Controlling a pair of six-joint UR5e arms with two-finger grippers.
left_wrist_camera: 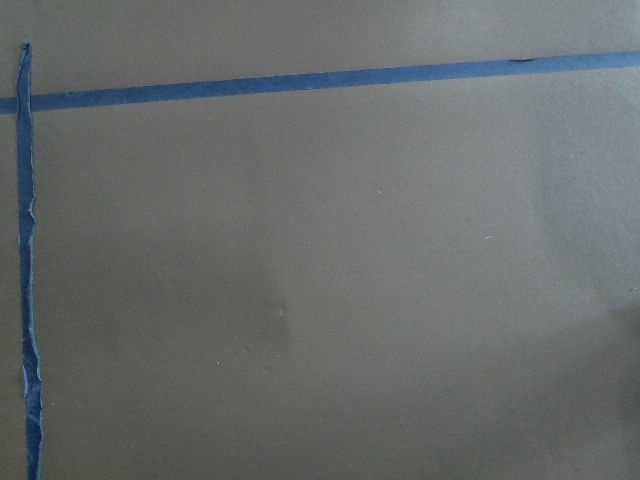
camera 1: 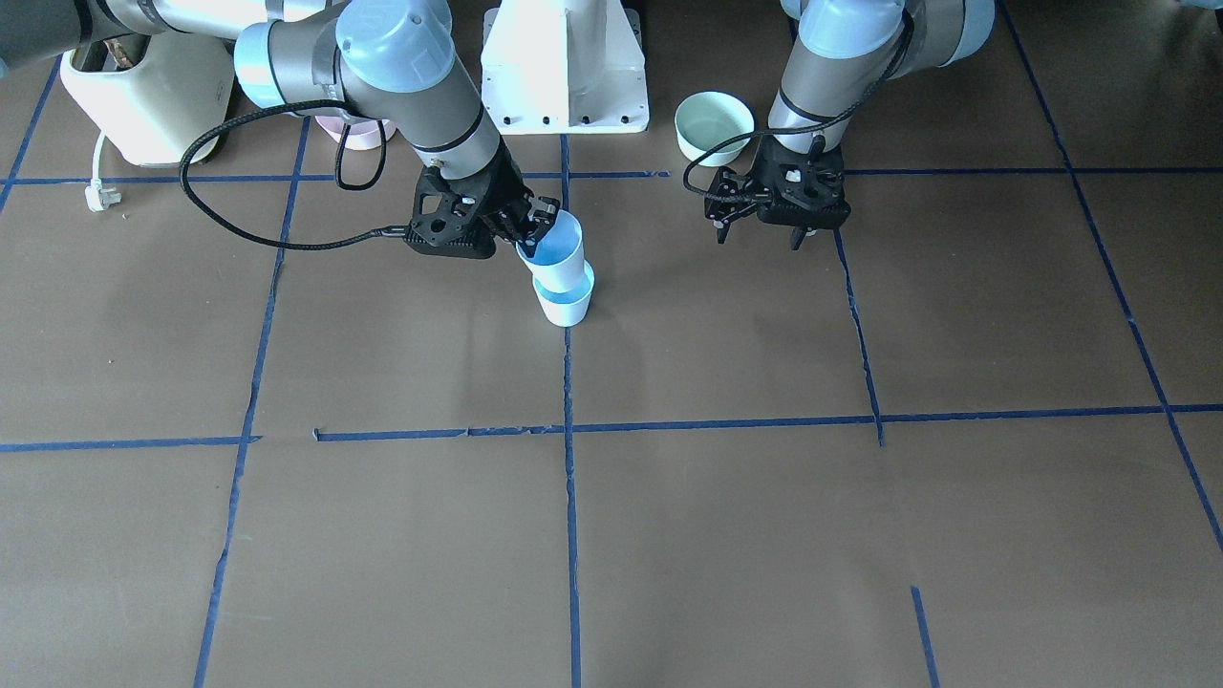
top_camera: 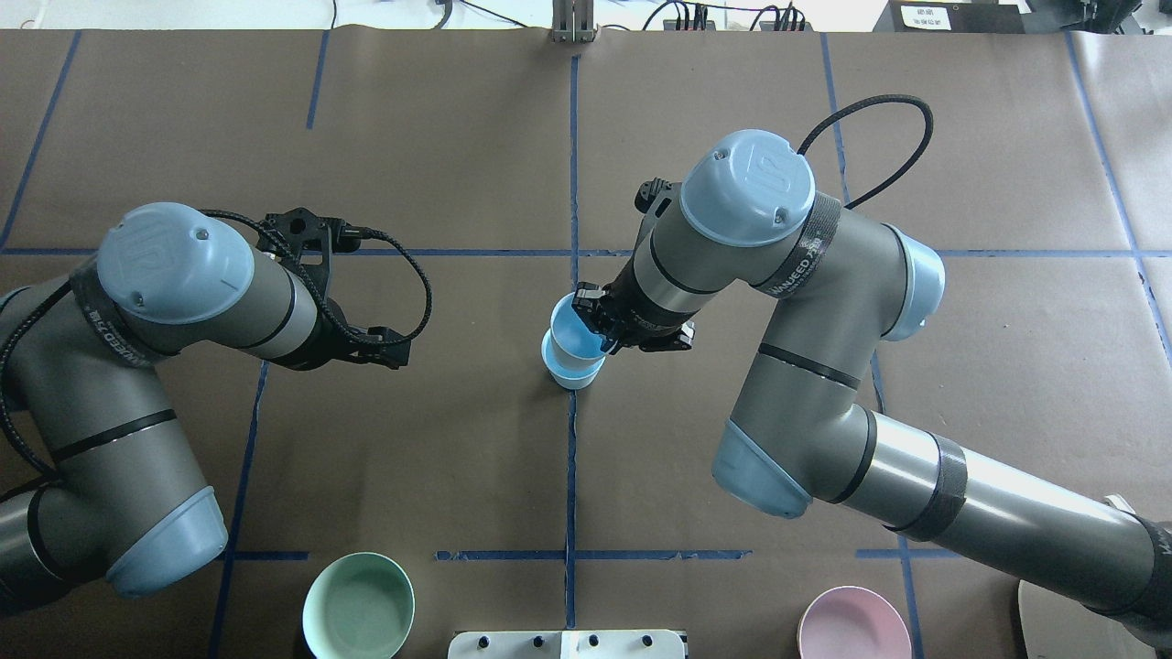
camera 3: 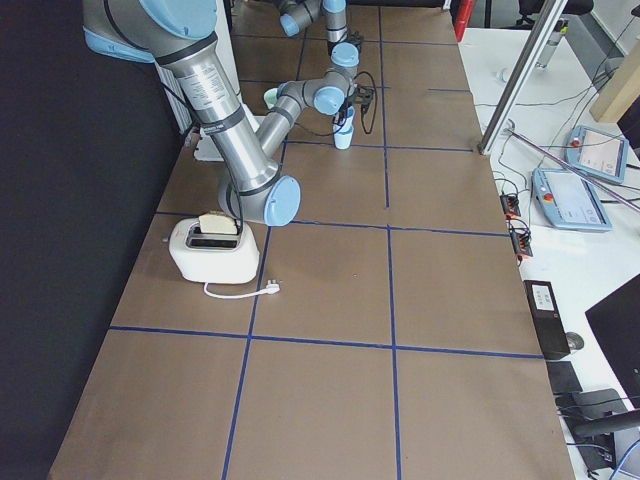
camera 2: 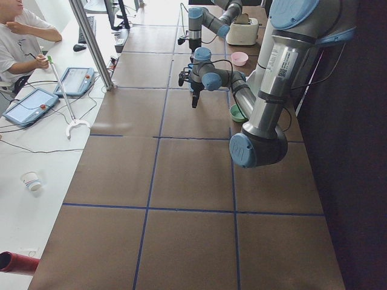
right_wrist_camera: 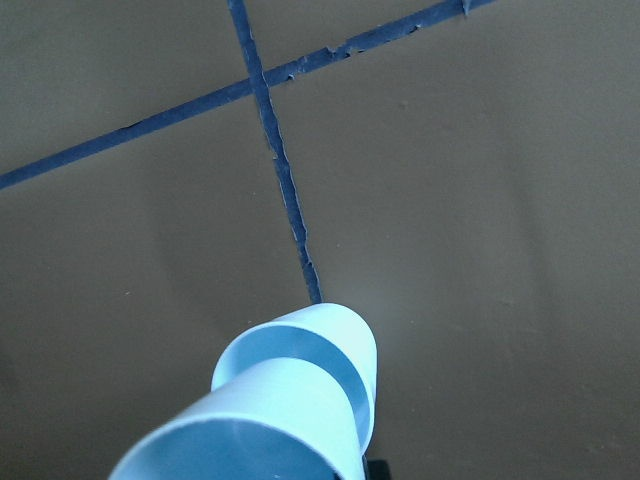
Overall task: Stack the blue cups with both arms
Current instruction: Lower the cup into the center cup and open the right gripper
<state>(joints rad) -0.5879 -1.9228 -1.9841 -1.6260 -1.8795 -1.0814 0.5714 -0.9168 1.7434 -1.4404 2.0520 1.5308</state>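
Observation:
Two pale-blue cups stand at the table's middle on a blue tape line. The lower cup point(camera 1: 566, 304) point(top_camera: 573, 376) stands upright on the table. The upper cup point(camera 1: 557, 250) point(top_camera: 575, 337) tilts, with its base inside the lower cup. My right gripper point(camera 1: 540, 222) point(top_camera: 597, 335) is shut on the upper cup's rim. The right wrist view shows the held cup point(right_wrist_camera: 250, 440) close up and the lower cup point(right_wrist_camera: 352, 340) behind it. My left gripper point(camera 1: 760, 237) point(top_camera: 389, 344) hovers open and empty above the table, well off to the side of the cups.
A mint-green bowl point(camera 1: 714, 124) point(top_camera: 358, 604) and a pink bowl point(top_camera: 853, 627) stand near the white pedestal point(camera 1: 564, 67). A toaster point(camera 1: 143, 96) point(camera 3: 212, 245) with a loose plug point(camera 1: 100, 196) stands on the robot's right side. Blue tape lines grid the brown table.

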